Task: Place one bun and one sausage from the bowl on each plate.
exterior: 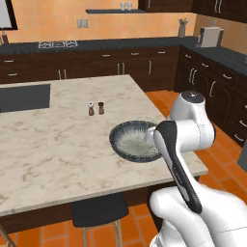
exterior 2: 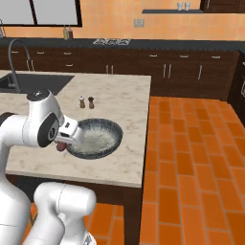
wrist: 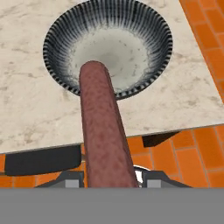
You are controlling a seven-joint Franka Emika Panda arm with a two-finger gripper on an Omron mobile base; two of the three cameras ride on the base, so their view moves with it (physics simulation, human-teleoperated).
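End effector (wrist: 107,181): closed on a sausage, its two dark tips either side of the near end at the bottom of the hand view; it hangs over the desk, beside the bowl
Sausage (wrist: 105,131): long, reddish-brown, held lengthwise so it points away from the hand toward the bowl; its far rounded end lines up past the near rim, over the bowl's inside in the hand view; a small reddish end shows under the hand in the right base view (exterior 2: 60,146)
Bowl (exterior: 126,129): wide, shallow, dark speckled outside, pale grey inside, upright on the desk near the corner closest to the robot; nothing seen lying inside it
Desk (exterior: 58,144): pale marble island top with a dark base
Shakers (exterior: 96,108): two small ones, one white-capped and one dark-capped, standing just beside each other, further back on the desk than the bowl and well apart from it
Stool (exterior: 99,211): dark seat tucked under the desk's near edge
Floor (exterior 2: 191,158): orange tiles
Sink (exterior 2: 28,82): dark basin set in the desk's far left part, with a curved tap
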